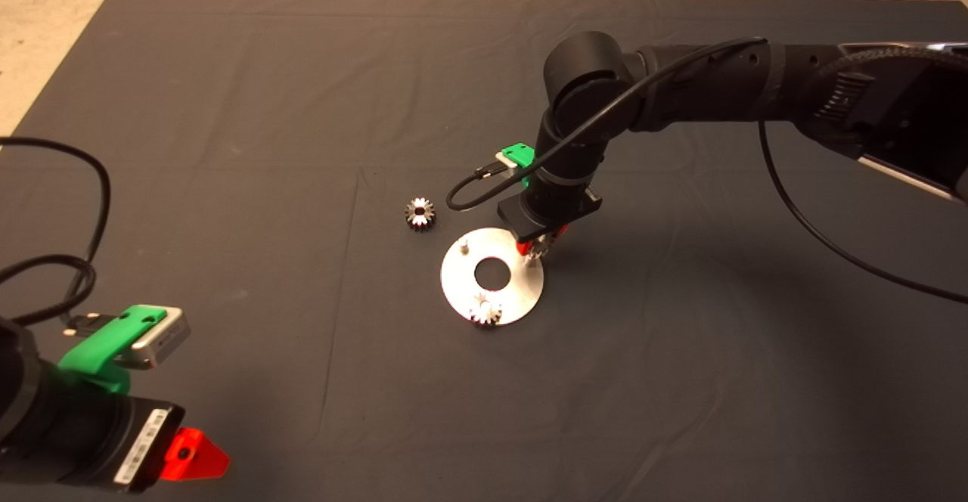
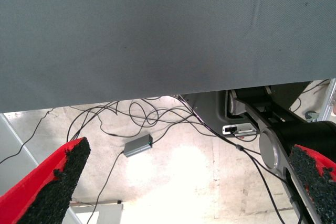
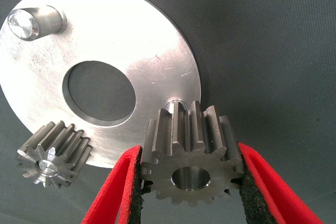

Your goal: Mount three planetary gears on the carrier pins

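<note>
The round silver disc (image 1: 493,275) lies on the dark mat mid-table. One gear (image 1: 486,311) sits on the pin at its near edge, also in the right wrist view (image 3: 52,153). A bare pin (image 1: 464,245) stands at its far left, also in the right wrist view (image 3: 31,20). My right gripper (image 1: 538,249) is shut on a second gear (image 3: 191,156) and holds it just above the third pin (image 3: 175,104) at the disc's right edge. A third gear (image 1: 420,213) lies loose on the mat left of the disc. My left gripper (image 1: 193,457) is parked at the lower left, open and empty.
The left wrist view looks past the mat's edge (image 2: 157,95) at a floor with cables (image 2: 157,114) and a small grey box (image 2: 138,145). Bare floor (image 1: 45,33) lies beyond the mat's far left edge.
</note>
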`<state>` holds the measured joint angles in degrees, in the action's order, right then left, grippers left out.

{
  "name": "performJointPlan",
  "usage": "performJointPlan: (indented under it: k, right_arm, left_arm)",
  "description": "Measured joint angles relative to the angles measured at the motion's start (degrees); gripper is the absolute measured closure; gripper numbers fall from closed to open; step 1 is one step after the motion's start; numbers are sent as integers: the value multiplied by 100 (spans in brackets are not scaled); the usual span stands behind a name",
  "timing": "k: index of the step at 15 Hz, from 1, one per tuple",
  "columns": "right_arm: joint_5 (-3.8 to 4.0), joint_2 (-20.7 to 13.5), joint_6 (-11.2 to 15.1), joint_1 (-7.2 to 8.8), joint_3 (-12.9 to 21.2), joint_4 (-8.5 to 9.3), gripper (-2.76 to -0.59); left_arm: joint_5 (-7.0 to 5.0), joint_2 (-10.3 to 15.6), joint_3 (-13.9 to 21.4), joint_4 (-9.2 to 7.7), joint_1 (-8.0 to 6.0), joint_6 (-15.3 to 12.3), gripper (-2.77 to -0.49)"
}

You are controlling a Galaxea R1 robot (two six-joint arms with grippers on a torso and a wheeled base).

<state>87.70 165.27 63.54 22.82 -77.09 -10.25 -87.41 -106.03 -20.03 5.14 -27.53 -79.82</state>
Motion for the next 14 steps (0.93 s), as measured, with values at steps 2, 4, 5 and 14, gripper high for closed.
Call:
performJointPlan:
  k: [2, 4, 5, 14]
  right_arm:
    - [0, 9, 0, -11, -49, 0, -107]
    - [0, 30, -1, -11, -101, 0, -107]
    - [0, 41, -1, -11, -122, 2, -107]
    - [0, 150, 0, -44, -215, 15, -107]
  left_arm:
    - [0, 0, 0, -2, 0, 0, -277]
    - [0, 2, 0, -5, 0, 0, -277]
    - [0, 2, 0, -5, 0, 0, -277]
    - [0, 16, 30, -27, 0, 0, -277]
